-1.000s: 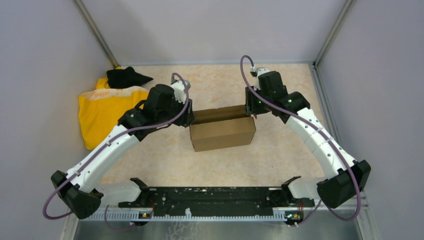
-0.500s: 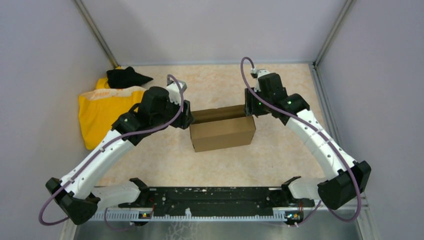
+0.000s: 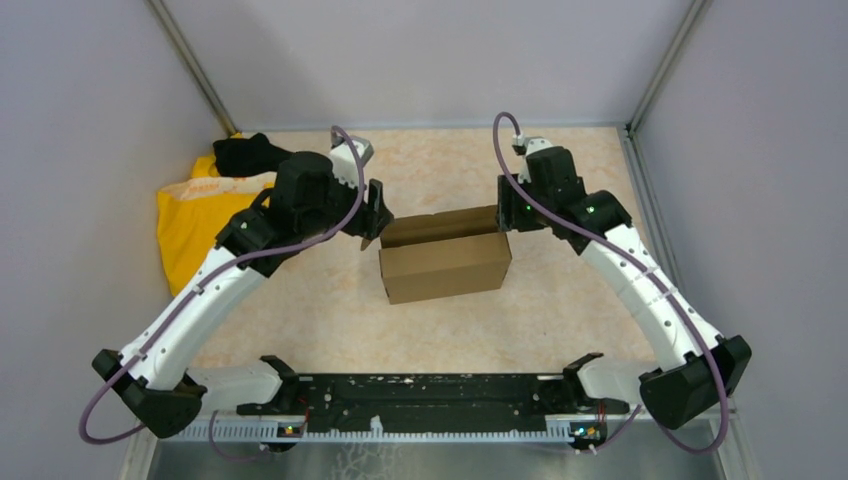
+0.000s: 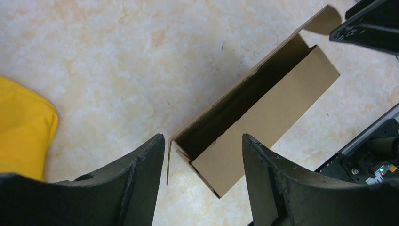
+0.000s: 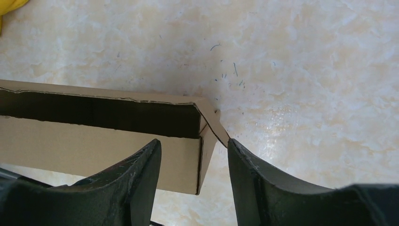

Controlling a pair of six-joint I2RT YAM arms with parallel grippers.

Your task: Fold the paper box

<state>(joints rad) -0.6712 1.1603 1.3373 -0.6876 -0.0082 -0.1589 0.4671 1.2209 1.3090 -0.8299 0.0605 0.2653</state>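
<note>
The paper box is a brown cardboard box in the middle of the table, its lid not closed and a dark gap showing along its back. My left gripper hovers over the box's left end, open, with nothing between its fingers. In the left wrist view the left gripper frames the box corner and a loose side flap. My right gripper is open over the right end. In the right wrist view the right gripper straddles the box corner, and a side flap reaches its right finger.
A yellow cloth with a black cloth on it lies at the left by the wall. Grey walls close in the table on three sides. The black rail with the arm bases runs along the near edge.
Both grippers have opened wider and the left one has moved up. The box has stayed where it was, its back flap now standing a little higher.
</note>
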